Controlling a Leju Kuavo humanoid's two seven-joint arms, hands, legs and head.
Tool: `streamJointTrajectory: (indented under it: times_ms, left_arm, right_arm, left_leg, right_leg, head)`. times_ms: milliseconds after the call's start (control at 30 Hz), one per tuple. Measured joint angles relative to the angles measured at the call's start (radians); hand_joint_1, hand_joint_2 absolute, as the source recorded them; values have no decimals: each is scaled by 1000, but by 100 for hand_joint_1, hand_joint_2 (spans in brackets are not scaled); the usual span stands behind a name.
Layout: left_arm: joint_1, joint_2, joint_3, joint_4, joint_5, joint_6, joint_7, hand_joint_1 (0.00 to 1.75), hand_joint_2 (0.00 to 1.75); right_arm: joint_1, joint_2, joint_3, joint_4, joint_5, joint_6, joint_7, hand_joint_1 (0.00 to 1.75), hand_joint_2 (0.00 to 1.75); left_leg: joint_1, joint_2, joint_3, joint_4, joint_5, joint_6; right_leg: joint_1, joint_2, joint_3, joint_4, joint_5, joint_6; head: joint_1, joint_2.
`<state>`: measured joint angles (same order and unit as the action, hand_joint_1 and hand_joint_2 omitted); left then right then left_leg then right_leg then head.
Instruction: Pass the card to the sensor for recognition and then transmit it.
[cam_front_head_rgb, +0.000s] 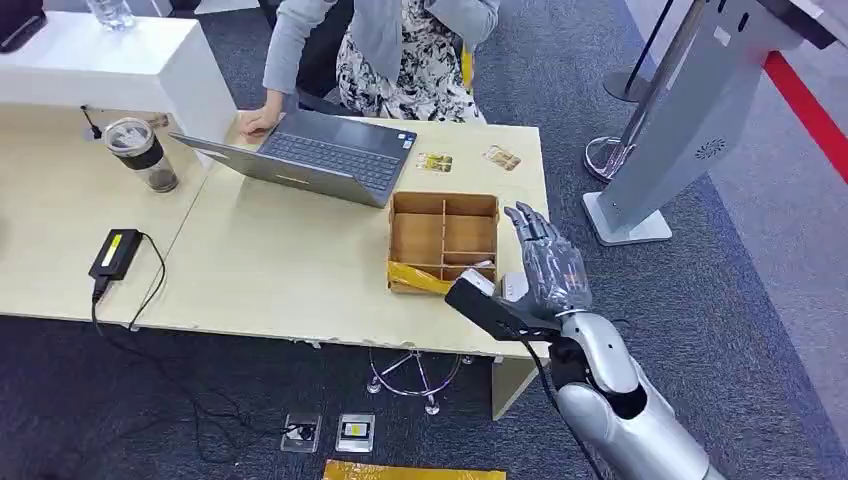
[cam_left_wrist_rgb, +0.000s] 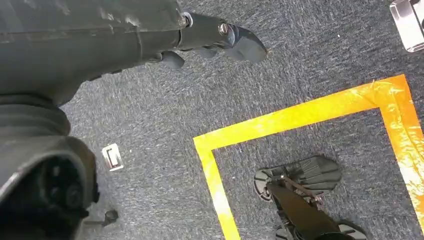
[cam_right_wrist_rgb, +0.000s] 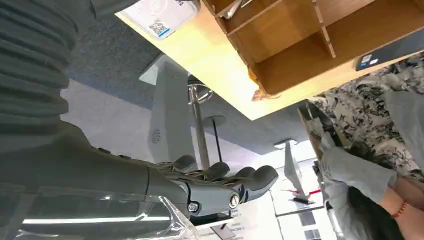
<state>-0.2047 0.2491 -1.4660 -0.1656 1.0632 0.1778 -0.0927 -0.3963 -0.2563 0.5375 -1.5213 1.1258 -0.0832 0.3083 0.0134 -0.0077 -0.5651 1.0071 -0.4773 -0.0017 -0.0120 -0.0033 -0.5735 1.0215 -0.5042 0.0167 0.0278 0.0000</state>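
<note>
My right hand hovers at the counter's near right corner with its fingers spread and empty, just beside the wooden divided box; to do this reach well I judge I should come down at a card with the fingers apart and keep them off the box wall. Two cards lie flat at about twelve o'clock from the box, near the laptop, long axes running roughly nine-to-three. My left hand hangs over the carpet, empty, and I cannot tell how its fingers are set.

Open desk lies left of the wooden box; laptop blocks behind.
</note>
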Motion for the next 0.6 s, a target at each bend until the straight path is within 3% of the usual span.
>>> streamJointTrajectory:
  times_ms: [600]
  left_arm:
    - [0,10,0,0,-7,-18,0,0,0]
  right_arm:
    - [-8,66,30,69,79,55,3,0,175]
  left_leg:
    - [0,0,0,0,0,0]
  right_leg:
    - [0,0,0,0,0,0]
  head:
    - [0,0]
